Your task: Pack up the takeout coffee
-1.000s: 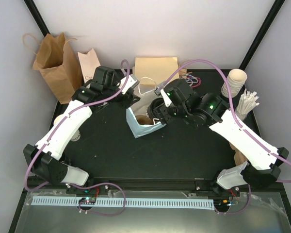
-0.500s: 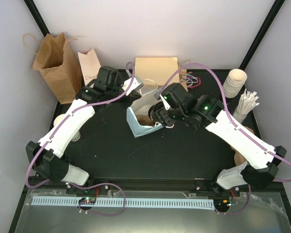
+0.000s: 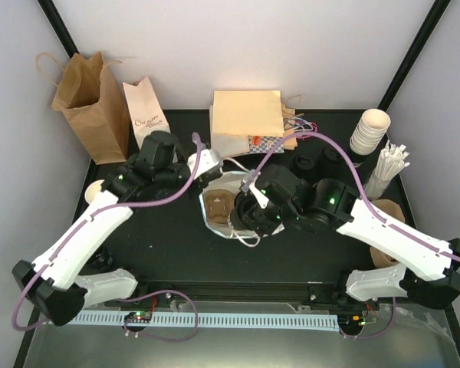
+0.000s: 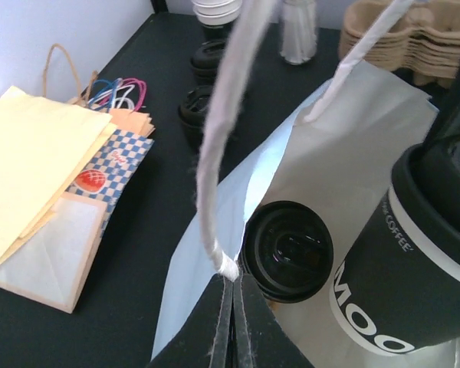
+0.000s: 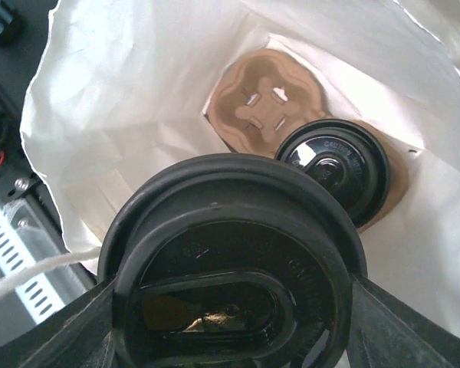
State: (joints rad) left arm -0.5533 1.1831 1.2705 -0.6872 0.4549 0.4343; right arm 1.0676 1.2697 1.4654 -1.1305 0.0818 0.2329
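A white paper bag point(image 3: 215, 222) stands open at the table's middle. My left gripper point(image 3: 215, 170) point(image 4: 234, 287) is shut on the bag's rim, where the white cord handle point(image 4: 218, 153) is fixed. My right gripper point(image 3: 253, 215) point(image 5: 238, 307) is shut on the takeout coffee point(image 5: 230, 261) point(image 4: 399, 268), a black-lidded cup with white lettering on a dark wall. It hangs in the bag's mouth. On the bag's floor lies a brown cardboard carrier point(image 5: 257, 103) with another black-lidded cup point(image 5: 333, 169) point(image 4: 287, 249) seated in it. In the top view my right gripper hides the held cup.
A brown paper bag point(image 3: 88, 96) and a small printed white bag point(image 3: 146, 115) stand at the back left. Flat cream bags point(image 3: 247, 115) lie at the back. Black lids point(image 3: 314, 161), stacked cream cups point(image 3: 370, 130), a stirrer holder point(image 3: 389, 165) and cardboard carriers point(image 3: 387, 222) are at the right.
My left gripper has shut on the bag's rim. Both arms and the bag have moved nearer the table's front edge, and the bag's mouth now faces up around the held cup.
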